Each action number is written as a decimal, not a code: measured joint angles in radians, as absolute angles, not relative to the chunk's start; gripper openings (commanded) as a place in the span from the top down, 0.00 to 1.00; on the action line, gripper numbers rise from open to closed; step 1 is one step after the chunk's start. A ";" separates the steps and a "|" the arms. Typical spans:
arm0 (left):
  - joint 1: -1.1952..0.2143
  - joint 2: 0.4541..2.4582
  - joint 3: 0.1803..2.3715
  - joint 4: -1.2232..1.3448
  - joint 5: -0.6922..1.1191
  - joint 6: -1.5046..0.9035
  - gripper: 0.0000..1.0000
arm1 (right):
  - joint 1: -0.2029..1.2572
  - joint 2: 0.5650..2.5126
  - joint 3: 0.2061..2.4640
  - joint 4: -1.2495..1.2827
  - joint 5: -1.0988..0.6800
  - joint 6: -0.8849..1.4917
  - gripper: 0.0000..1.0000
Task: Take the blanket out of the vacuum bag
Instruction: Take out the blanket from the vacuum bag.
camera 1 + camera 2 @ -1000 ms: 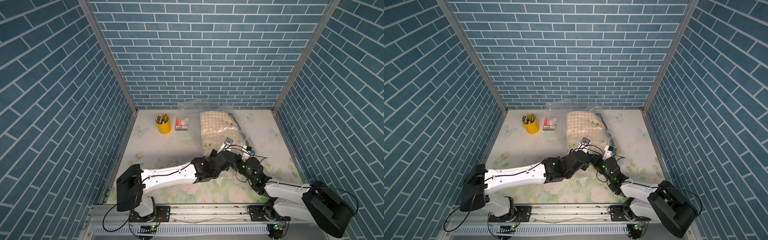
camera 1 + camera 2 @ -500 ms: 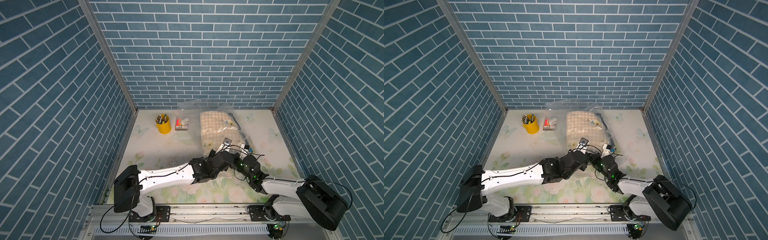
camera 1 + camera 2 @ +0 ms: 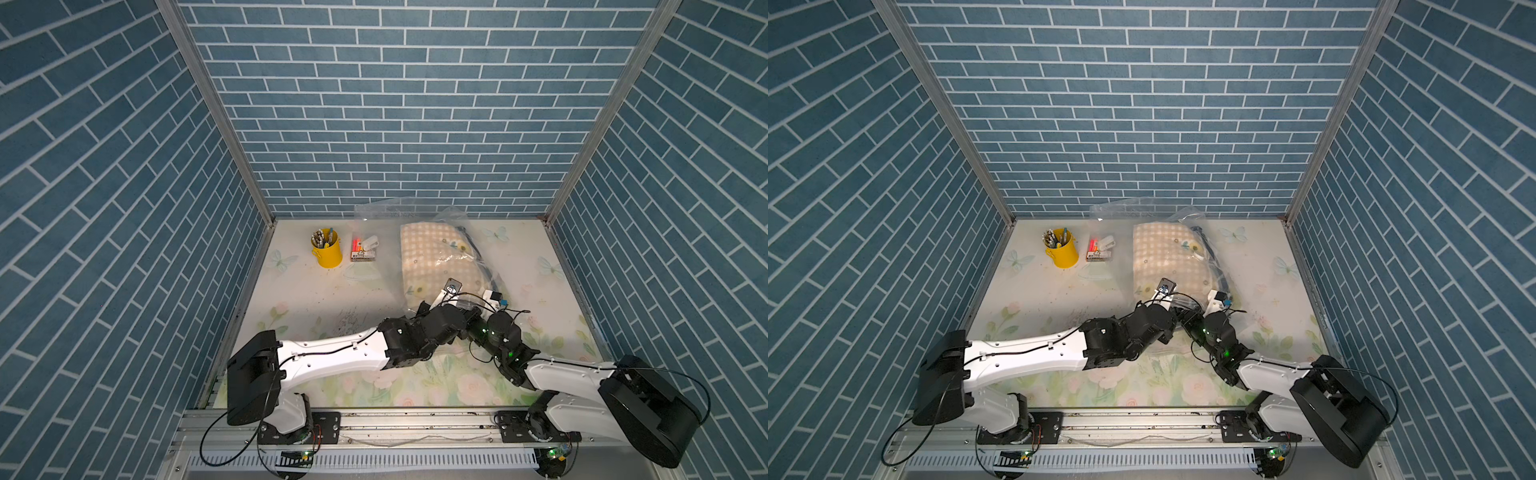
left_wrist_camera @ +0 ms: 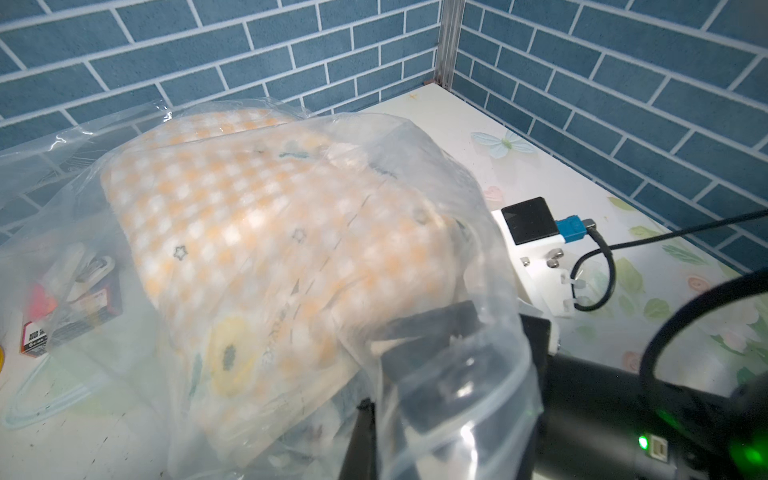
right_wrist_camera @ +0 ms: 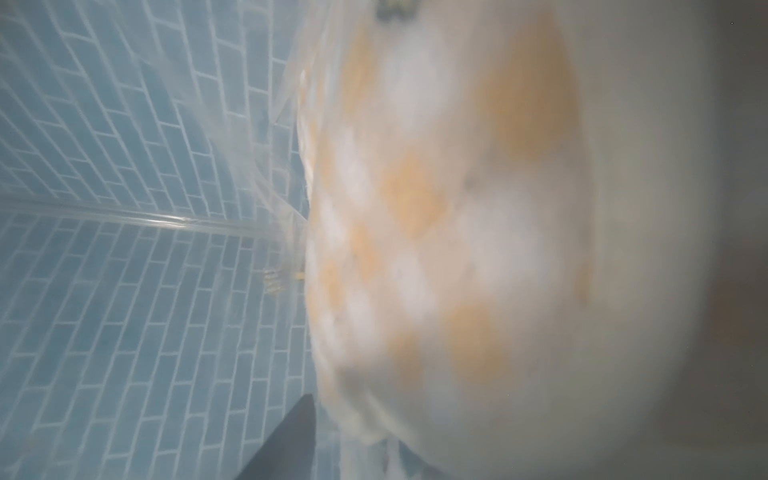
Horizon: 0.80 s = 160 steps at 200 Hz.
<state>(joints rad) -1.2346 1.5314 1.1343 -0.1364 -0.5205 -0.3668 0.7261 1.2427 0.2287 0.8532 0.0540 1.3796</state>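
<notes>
Step in hand: reach-in for the grab. Saw left gripper (image 4: 365,428) jaws closed, seemingly pinching vacuum bag (image 4: 419,166) mouth lip. Saw right gripper (image 4: 428,349) inside mouth, jaws spread against blanket (image 4: 270,216), not clamped. Found blanket fully bagged, mid-rear counter (image 3: 299,332). Next, likely: clamp fabric, pull out, keep lip pinned.

Glossy plastic bag (image 4: 415,141), fleecy cloth blanket (image 4: 257,232)

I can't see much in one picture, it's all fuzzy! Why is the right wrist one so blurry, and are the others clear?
Right wrist view: the blanket looms very close, soft and out of focus. Left wrist view: sharper, but the vacuum bag veils the blanket and catches bright glints. Both top views: crisp, evenly lit, walls splaying outward.
</notes>
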 measured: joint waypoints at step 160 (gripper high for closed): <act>-1.237 1.515 1.127 -0.150 -0.547 -0.369 1.00 | 0.647 1.195 0.319 0.765 -0.067 1.274 0.56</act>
<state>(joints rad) -1.2366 1.5154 1.1267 -0.1501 -0.5468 -0.3691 0.6468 1.1954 0.3195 0.7650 -0.0673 1.2743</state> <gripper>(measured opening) 0.053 0.430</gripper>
